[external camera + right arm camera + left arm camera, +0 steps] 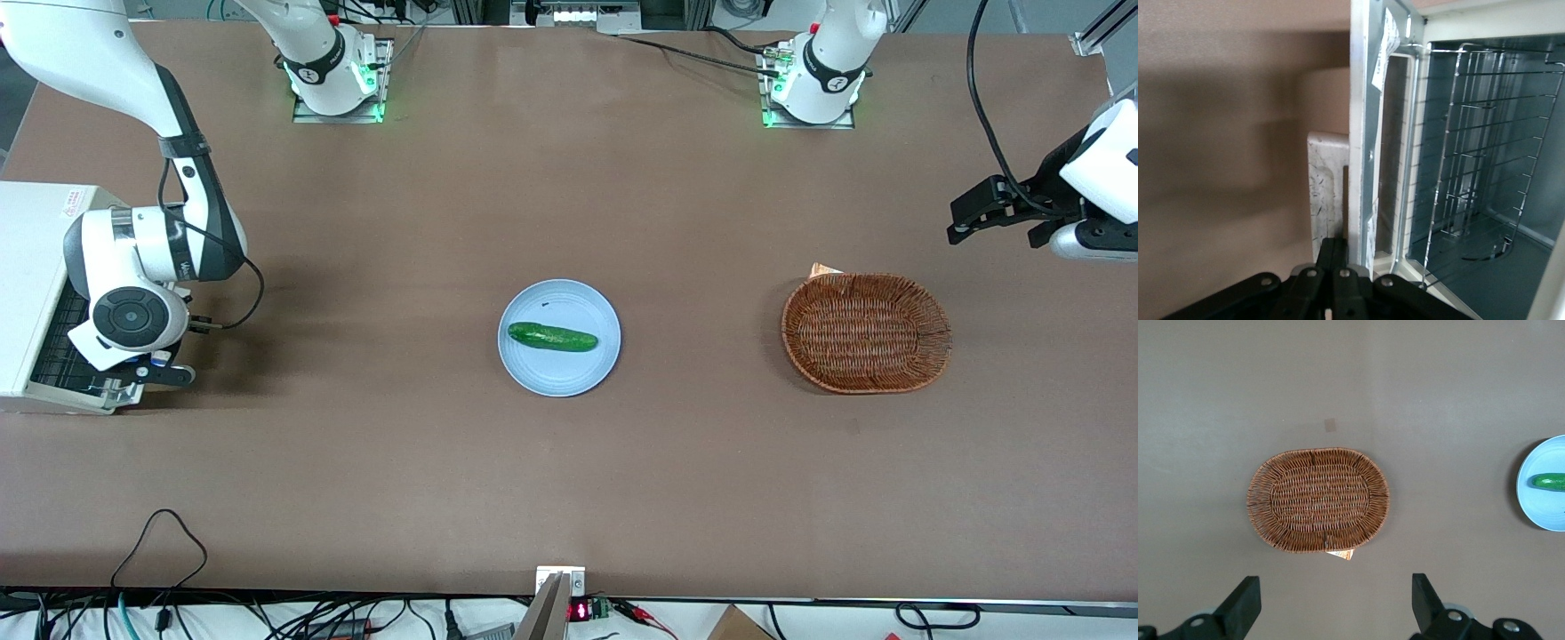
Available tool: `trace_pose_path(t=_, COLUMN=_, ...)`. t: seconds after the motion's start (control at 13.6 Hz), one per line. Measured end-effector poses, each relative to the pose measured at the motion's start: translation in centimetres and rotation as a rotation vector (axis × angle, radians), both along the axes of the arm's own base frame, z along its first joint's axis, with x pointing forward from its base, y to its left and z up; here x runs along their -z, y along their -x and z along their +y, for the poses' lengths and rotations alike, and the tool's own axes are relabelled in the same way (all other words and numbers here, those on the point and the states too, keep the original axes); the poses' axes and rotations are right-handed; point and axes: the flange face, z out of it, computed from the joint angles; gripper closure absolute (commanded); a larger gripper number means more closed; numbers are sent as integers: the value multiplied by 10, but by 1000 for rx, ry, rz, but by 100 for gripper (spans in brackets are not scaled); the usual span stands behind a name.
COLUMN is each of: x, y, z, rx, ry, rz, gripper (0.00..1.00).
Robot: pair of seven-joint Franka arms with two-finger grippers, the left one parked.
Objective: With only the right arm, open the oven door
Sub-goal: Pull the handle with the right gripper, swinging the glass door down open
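step: door-pull nearly done, oven door (1361, 133) swung down beside your pincer (1333, 257) | pincer: pressed together by handle (1326, 190) | next: you back it clear

right arm (191, 191): elbow bent, wrist low at table's working end | gripper (164, 373): near table level, fingers (1338, 257) pressed together

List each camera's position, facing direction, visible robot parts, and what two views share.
Front view: high over the brown table, facing both arm bases; the right arm bends over the white toaster oven.
Left wrist view: looks down on the oval wicker basket, black fingers at the edge.
Right wrist view: the gripper at the silver oven door, wire rack exposed.
Shared: basket, blue plate, green cucumber.
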Motion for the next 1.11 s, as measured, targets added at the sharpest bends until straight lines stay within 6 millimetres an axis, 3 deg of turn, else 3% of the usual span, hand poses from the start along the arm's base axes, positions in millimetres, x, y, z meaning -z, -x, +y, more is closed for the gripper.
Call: trace_pose_path(t=1.11, x=42, y=2, z=18, rx=-20, ry=-20, rz=44, gripper=100)
